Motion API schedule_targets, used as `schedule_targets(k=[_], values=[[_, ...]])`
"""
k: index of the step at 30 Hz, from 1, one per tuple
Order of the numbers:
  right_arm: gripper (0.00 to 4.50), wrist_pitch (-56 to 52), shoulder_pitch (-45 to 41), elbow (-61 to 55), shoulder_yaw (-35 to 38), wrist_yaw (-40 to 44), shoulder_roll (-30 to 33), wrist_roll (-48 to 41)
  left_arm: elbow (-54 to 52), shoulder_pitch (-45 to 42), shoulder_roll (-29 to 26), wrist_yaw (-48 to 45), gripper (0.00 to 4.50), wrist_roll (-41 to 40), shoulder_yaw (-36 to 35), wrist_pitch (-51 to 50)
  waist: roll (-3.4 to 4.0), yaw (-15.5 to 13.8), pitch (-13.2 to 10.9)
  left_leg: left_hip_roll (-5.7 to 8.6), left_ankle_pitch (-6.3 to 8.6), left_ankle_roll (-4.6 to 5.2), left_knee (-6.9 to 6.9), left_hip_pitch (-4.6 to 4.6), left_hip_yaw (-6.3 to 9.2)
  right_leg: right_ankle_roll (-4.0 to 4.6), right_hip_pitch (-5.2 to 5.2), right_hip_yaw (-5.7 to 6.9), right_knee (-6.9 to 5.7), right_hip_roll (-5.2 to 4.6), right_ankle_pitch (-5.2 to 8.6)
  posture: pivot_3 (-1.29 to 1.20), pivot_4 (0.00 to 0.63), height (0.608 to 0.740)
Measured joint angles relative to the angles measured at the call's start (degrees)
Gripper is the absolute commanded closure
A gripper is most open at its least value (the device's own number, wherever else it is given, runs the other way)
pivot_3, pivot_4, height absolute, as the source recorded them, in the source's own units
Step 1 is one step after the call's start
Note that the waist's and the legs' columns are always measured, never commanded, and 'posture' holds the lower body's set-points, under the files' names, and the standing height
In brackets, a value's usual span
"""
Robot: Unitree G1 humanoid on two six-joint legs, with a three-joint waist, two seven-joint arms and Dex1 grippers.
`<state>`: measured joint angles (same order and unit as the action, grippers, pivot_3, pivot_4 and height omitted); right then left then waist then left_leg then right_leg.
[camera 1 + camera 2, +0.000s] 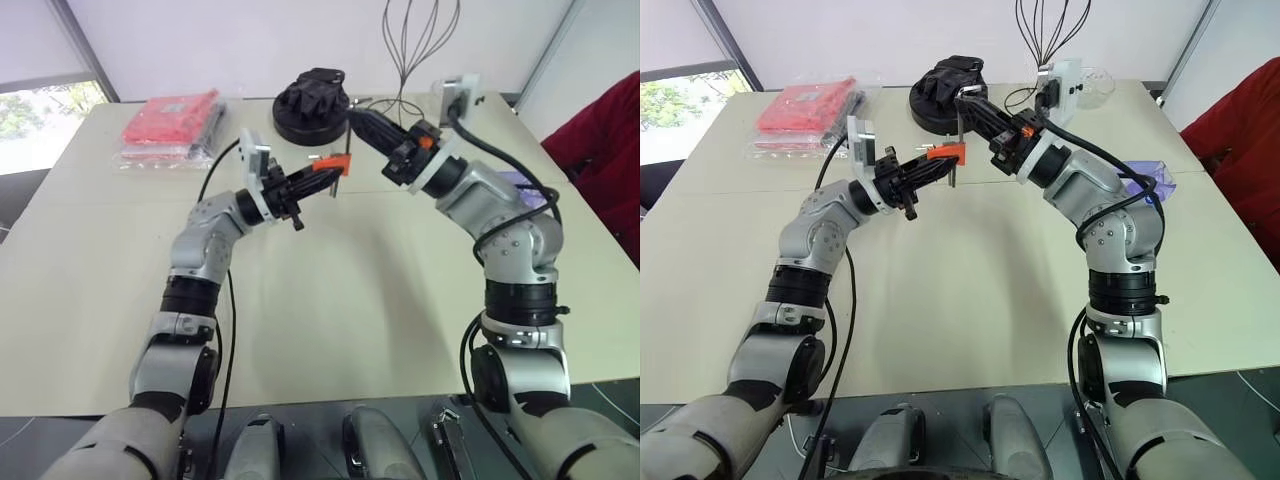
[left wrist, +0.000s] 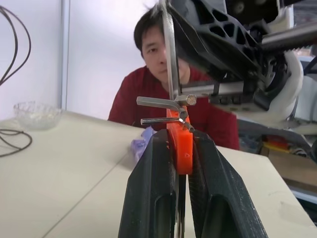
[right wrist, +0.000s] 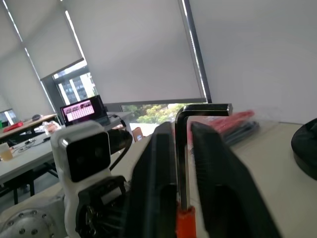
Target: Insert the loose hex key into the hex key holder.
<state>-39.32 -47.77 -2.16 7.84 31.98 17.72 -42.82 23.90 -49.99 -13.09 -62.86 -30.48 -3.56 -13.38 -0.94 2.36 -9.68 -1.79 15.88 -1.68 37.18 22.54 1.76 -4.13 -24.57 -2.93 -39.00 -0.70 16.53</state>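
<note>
At upper centre of the head views, we are clamping the hex key holder (image 1: 328, 161) in our left gripper (image 1: 322, 180). Just to its right, our right gripper (image 3: 181, 148) is pinching the loose hex key (image 3: 181, 148), whose lower end is meeting the holder's top; we are judging insertion begun, with seating and release left.

Glossy orange plastic holder (image 2: 179, 148); shiny metal hex key (image 3: 184, 148); fingers (image 2: 148, 198) seemingly matt plastic.
</note>
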Motion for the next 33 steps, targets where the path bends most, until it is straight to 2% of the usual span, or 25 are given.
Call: schedule_targets(k=[1, 2, 9, 15, 19, 25, 26, 27, 30, 33], values=[[1.84, -0.14, 0.0, 0.0, -0.09, -0.04, 0.0, 0.0, -0.01, -0.55, 0.0, -0.15, 4.5, -0.03, -0.02, 0.04, 0.0, 0.0, 0.0, 0.0, 0.0, 0.0, 0.0, 0.0, -0.01, 0.0, 0.0, 0.0, 0.0, 0.0, 0.0, 0.0, 0.15, 0.74], [1.45, -0.21, 0.0, 0.0, -0.1, -0.05, 0.0, 0.01, -0.01, -0.66, 0.01, -0.22, 4.5, -0.04, -0.02, 0.06, 0.0, 0.03, 0.0, 0.0, 0.0, 0.0, 0.0, 0.0, -0.01, 0.0, 0.0, 0.0, 0.0, 0.0, 0.0, 0.0, 0.15, 0.74], [1.45, -0.43, 0.56, -0.44, -0.08, 0.07, 0.86, -0.03, -0.01, -0.64, 0.08, -0.16, 4.5, -0.03, -0.05, -0.03, 0.0, 0.02, 0.0, 0.0, 0.0, 0.0, 0.0, 0.0, 0.0, 0.0, 0.0, 0.0, 0.0, 0.0, 0.0, 0.0, 0.15, 0.74], [1.45, -2.81, 8.3, -6.97, -1.22, 4.22, 8.52, 0.64, -0.38, 3.0, -2.28, 2.93, 4.5, 0.48, -0.22, -3.64, 0.0, -0.11, 0.0, 0.01, 0.01, 0.01, 0.0, 0.0, 0.01, 0.0, 0.01, -0.01, 0.04, -0.01, 0.0, 0.0, 0.15, 0.74], [1.45, -1.95, 12.73, -9.02, -2.32, 6.09, 13.52, 4.17, -1.2, 9.49, -6.21, 7.19, 4.5, 1.62, 0.16, -12.92, 0.0, 0.39, 0.0, -0.02, 0.04, 0.07, -0.02, -0.07, 0.03, 0.0, 0.0, -0.06, 0.0, 0.09, 0.0, 0.0, 0.15, 0.74], [1.45, 0.31, 14.72, -8.98, -2.87, 6.19, 13.18, 7.12, -2.52, 13.2, -9.2, 13.94, 4.5, 1.16, -0.85, -27.06, 0.0, -0.22, -0.01, 0.0, 0.04, 0.07, 0.04, -0.02, 0.04, 0.0, 0.03, -0.03, 0.02, 0.02, 0.0, 0.0, 0.15, 0.74], [1.4, 0.69, 14.73, -8.98, -3.0, 5.95, 12.36, 7.4, -2.03, 12.96, -9.31, 16.53, 3.6, 1.18, -1.79, -29.96, 0.0, -0.25, -0.01, 0.0, 0.04, 0.07, 0.05, -0.02, 0.05, 0.0, 0.05, -0.02, 0.02, 0.01, 0.0, 0.0, 0.15, 0.74], [1.4, 0.95, 14.85, -8.98, -3.21, 5.65, 11.68, 7.75, -0.93, 12.51, -9.55, 19.35, 3.36, 1.43, -2.39, -32.73, 0.0, -0.24, -0.01, 0.0, 0.04, 0.07, 0.04, -0.03, 0.05, 0.0, 0.04, -0.02, 0.02, 0.01, 0.0, 0.0, 0.15, 0.74], [1.4, 0.98, 15.55, -8.99, -3.53, 4.95, 10.15, 8.04, -1.06, 12.45, -10.02, 22.6, 1.86, 1.28, -3.69, -36.84, 0.0, -0.2, 0.0, -0.01, 0.03, 0.06, 0.03, -0.05, 0.06, 0.0, 0.05, -0.01, 0.01, 0.01, 0.0, 0.0, 0.15, 0.74], [1.4, 0.99, 15.62, -9.06, -3.82, 4.79, 9.81, 8.28, -4.18, 13.56, -10.53, 23.37, 0.49, 1.54, -3.54, -36.77, 0.01, 0.03, 0.0, -0.02, 0.03, 0.05, 0.01, -0.13, 0.06, 0.0, 0.08, -0.05, 0.0, 0.01, 0.0, 0.0, 0.15, 0.74]])
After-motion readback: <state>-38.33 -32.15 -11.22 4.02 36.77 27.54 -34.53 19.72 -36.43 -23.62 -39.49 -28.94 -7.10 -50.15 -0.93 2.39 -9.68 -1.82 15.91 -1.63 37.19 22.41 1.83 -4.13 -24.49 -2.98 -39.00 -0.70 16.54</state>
